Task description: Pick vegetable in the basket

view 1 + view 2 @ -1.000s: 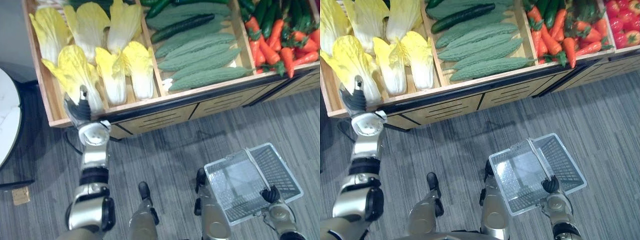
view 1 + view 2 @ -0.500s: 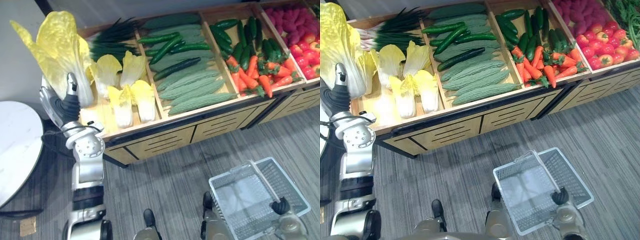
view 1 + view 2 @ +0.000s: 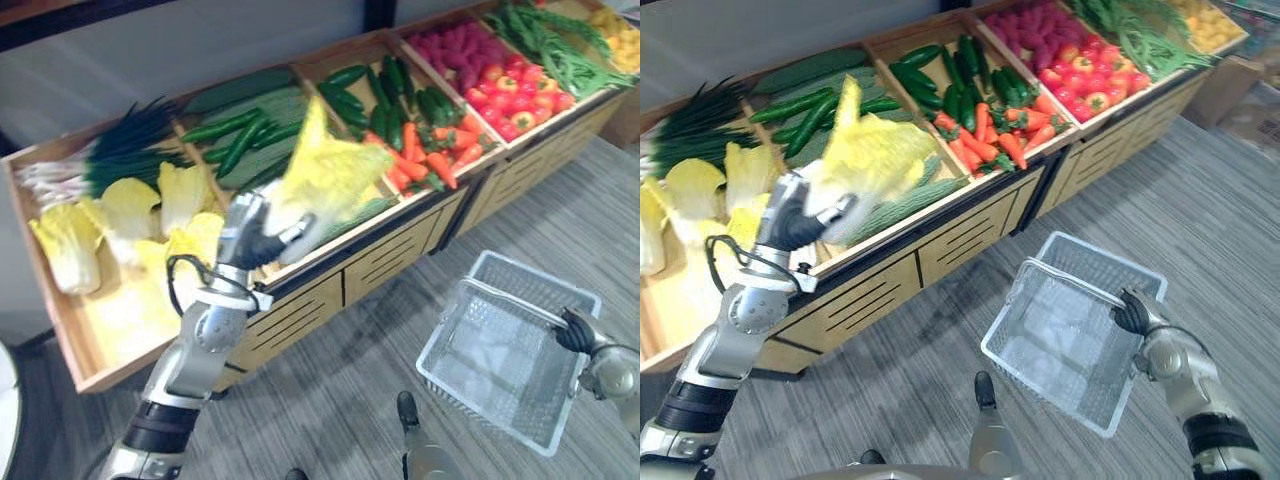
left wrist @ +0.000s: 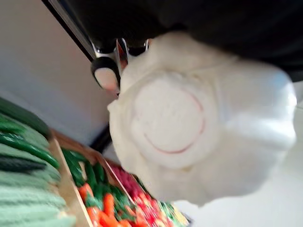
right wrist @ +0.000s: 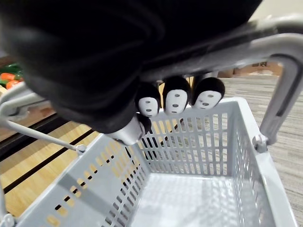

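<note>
My left hand (image 3: 252, 235) is shut on a yellow-leaved cabbage (image 3: 325, 175), held up in the air in front of the wooden produce shelf (image 3: 330, 272). In the left wrist view the cabbage's white cut base (image 4: 189, 123) sits right against the palm. My right hand (image 3: 1132, 312) is shut on the handle of a grey plastic basket (image 3: 1072, 330), which hangs low at the right over the floor. The basket's inside (image 5: 189, 198) holds nothing.
More cabbages (image 3: 130, 215) lie in the shelf's left bin beside green onions (image 3: 110, 160). Cucumbers and bitter gourds (image 3: 235, 140), carrots (image 3: 985, 135), tomatoes (image 3: 510, 95) and leafy greens (image 3: 545, 45) fill the bins to the right. Grey striped floor (image 3: 940, 370) lies between shelf and basket.
My left hand has carried the cabbage away from the cabbage bin, rightward toward the basket. The camera has swung right, showing more of the shelf. The right hand still holds the basket.
</note>
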